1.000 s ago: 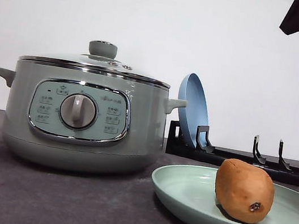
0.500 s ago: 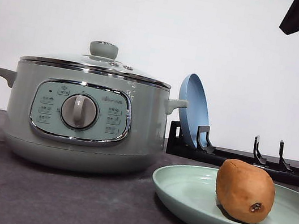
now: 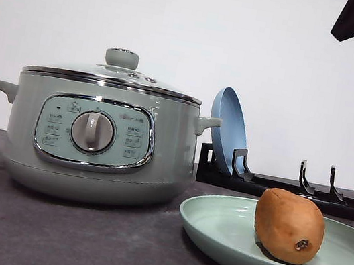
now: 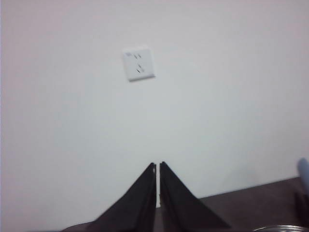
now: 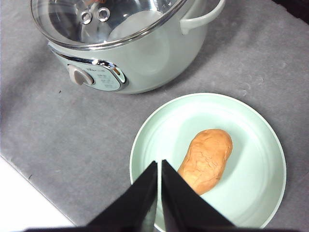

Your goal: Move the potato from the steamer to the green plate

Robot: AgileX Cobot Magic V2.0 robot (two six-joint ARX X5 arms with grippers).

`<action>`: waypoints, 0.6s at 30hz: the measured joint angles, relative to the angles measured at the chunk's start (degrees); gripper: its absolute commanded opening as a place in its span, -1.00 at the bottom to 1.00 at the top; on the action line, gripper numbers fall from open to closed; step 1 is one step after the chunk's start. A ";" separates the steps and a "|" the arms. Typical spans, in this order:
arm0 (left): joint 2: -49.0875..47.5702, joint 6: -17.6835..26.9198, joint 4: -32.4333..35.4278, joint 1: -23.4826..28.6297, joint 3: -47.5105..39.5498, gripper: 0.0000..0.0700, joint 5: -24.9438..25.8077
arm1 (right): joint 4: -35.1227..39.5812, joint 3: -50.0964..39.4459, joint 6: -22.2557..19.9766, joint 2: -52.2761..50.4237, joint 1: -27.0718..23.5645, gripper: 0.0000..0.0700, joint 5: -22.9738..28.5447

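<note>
On green plate (image 3: 227, 239), potato (image 3: 288, 226), steamer (image 3: 98, 138) lidded

A matte, rough-skinned potato (image 3: 288, 226) rests on a smooth matte plate (image 3: 215, 231). The pot (image 3: 97, 140) has a glossy body, shiny chrome trim and a clear glass lid (image 5: 96, 19). The tabletop (image 3: 44, 233) looks like grey felt.
</note>
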 measured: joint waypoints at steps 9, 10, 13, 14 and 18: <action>-14.06 -0.07 4.75 0.09 -24.70 -0.99 -8.26 | 0.01 0.00 0.00 0.00 0.00 -1.00 0.01; -15.55 -0.09 5.00 0.09 -26.46 -0.99 -8.70 | 0.00 0.00 0.00 0.00 0.00 -1.00 0.01; -18.86 -0.21 5.79 0.09 -30.94 -0.99 -10.10 | 0.00 0.00 0.00 0.00 0.00 -1.00 0.01; -19.78 -0.21 5.82 0.09 -32.59 -0.99 -10.29 | 0.00 0.00 0.00 0.00 0.00 -1.00 0.01; -23.13 -0.21 5.44 0.09 -38.62 -0.99 -10.38 | 0.00 0.00 0.00 0.00 0.00 -1.00 0.01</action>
